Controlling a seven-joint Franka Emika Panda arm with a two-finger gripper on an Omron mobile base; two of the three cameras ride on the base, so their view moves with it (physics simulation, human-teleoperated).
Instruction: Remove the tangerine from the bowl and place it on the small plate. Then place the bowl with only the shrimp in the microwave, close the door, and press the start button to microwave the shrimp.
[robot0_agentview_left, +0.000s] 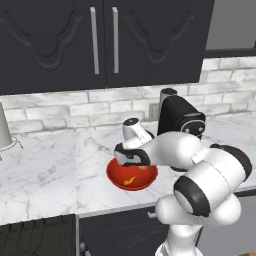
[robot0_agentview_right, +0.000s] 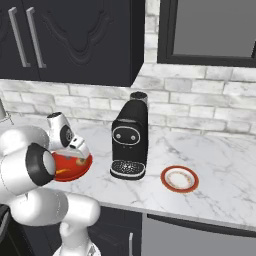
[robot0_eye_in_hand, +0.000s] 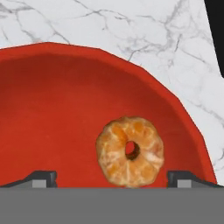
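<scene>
The red bowl stands on the marble counter near its front edge. Inside it lies the tangerine, a peeled orange ring. The curved shrimp rests on the bowl's floor. My gripper hangs low in the bowl, open, with one fingertip on each side of the tangerine and not touching it. The small plate sits far to the right, past the coffee machine. A dark-framed grey panel, probably a window, is high on the right wall; the microwave cannot be made out.
A black coffee machine stands just right of the bowl, between it and the small plate. Dark cabinets hang above the counter. A grey object sits at the far left.
</scene>
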